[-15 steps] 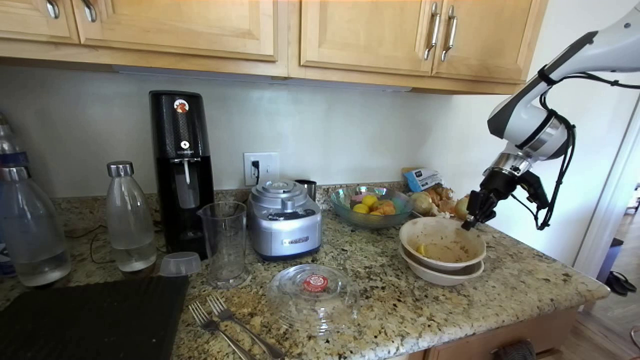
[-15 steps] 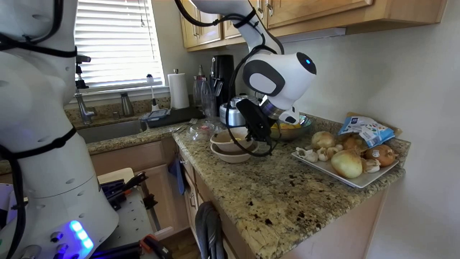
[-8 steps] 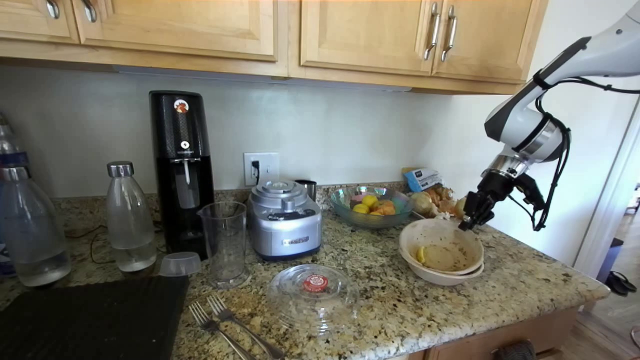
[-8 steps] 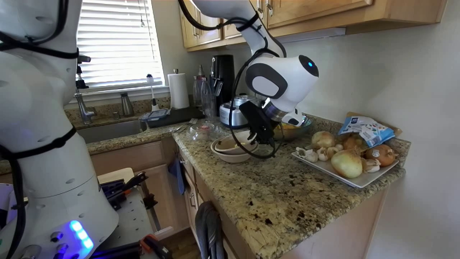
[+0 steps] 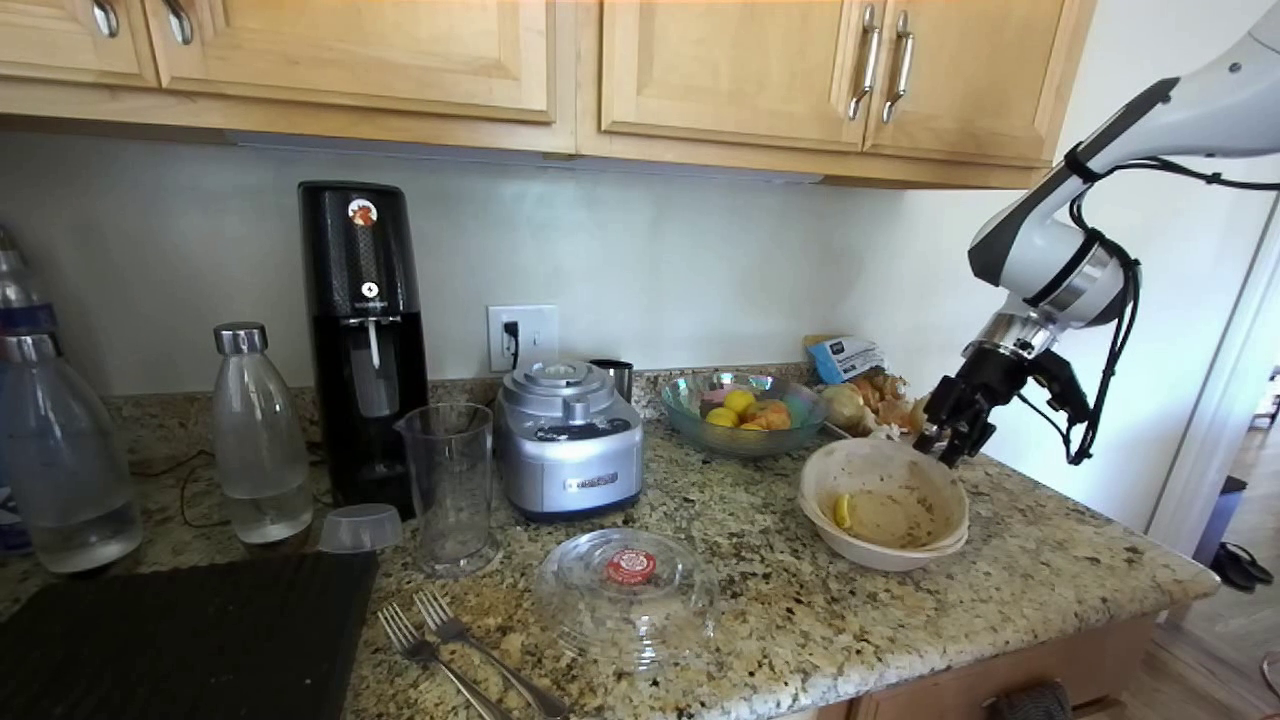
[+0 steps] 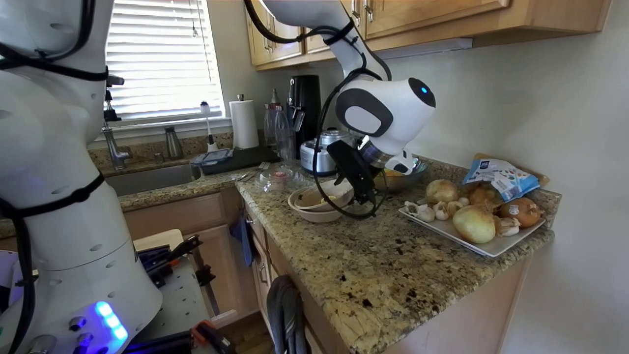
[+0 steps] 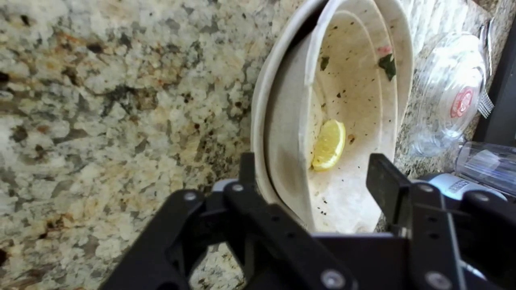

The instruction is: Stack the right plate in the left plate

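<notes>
The tan plate (image 5: 885,476), with a lemon wedge (image 7: 329,145) in it, sits inside the cream plate (image 5: 890,559) on the worktop (image 5: 1060,550), tipped a little. The end effector (image 7: 312,167) is spread apart close to the tan plate, and seems to hold nothing. So the stacking looks mostly done; maybe a small push flat and moving away are left.

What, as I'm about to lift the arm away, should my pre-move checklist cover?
1. Gripper open: ok, fingers apart in the wrist view.
2. Right plate inside left plate: ok.
3. Right plate level: not ok, looks tilted.
4. Fingers clear of both rims: cannot tell, contact is unclear.
5. Lemon wedge inside right plate: ok.
6. Left plate on counter: ok.
</notes>
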